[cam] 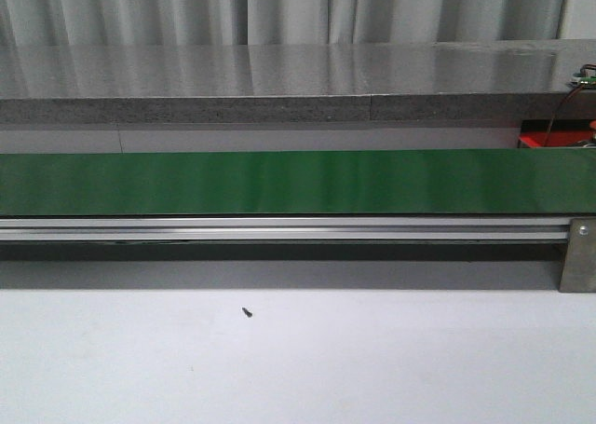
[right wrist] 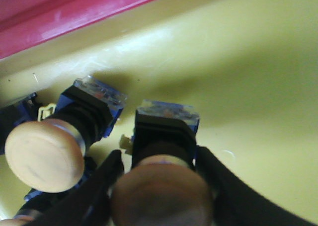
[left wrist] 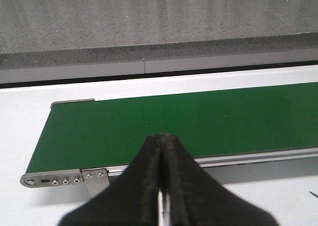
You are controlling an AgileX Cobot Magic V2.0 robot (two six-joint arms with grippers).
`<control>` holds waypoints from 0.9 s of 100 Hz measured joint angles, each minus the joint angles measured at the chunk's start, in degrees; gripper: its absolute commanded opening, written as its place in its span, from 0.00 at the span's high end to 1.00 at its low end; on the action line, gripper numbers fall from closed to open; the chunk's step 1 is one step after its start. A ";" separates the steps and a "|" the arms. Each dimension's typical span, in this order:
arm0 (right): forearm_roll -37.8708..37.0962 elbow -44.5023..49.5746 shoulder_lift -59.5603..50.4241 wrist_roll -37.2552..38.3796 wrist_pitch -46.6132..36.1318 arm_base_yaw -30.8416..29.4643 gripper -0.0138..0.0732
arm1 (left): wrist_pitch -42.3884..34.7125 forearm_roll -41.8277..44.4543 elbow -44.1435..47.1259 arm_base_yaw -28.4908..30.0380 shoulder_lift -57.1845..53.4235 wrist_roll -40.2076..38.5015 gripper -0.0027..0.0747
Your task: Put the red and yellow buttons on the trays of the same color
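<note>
Front view: white tabletop [cam: 298, 368] in the foreground, one small dark speck [cam: 247, 311] lying on it left of centre. Behind it a long green conveyor belt [cam: 298, 182] runs the full width, carried on a silver rail [cam: 279, 228] with a metal bracket [cam: 577, 254] at its right end. Grey stone-like ledge [cam: 279, 84] beyond the belt, pale curtain above that. At far right, behind the belt, a bit of red gear with wires [cam: 559, 137]; detail too small to read. Neither arm shows in this view. Left wrist view: the left claw [left wrist: 163, 141] hangs over the near edge of the belt close to its end roller [left wrist: 31, 180], its two dark fingers [left wrist: 146, 181] pressed together at the tips, nothing between them. Belt surface bare under it. Right wrist view: the right claw [right wrist: 161, 186] sits low inside the yellow tray [right wrist: 238, 72], its fingers [right wrist: 226, 186] clamped on either side of a yellow button [right wrist: 164, 151] with a black body and blue base, cap toward the camera. A second yellow button [right wrist: 54, 146] lies tilted just beside it, apparently touching near the base. More blue parts at the edge of that view, unclear. The red tray [right wrist: 64, 12] borders the yellow tray's rim.
</note>
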 measured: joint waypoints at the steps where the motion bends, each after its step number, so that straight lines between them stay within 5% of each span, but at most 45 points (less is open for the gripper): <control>1: 0.00 0.00 0.00 0.00 0.00 0.00 0.51 | 0.00 0.00 0.00 0.00 0.00 0.00 0.99; 21: 0.25 0.00 0.00 0.00 0.00 0.00 0.26 | 0.00 0.00 0.00 0.00 0.00 0.00 0.99; 70: 1.55 0.00 -5.86 1.06 -0.77 0.00 0.27 | 0.00 0.00 0.00 0.00 0.00 0.00 0.99; 90: 2.29 0.00 -14.61 1.09 -3.78 4.58 0.27 | 0.00 0.00 0.00 0.00 0.00 0.00 0.99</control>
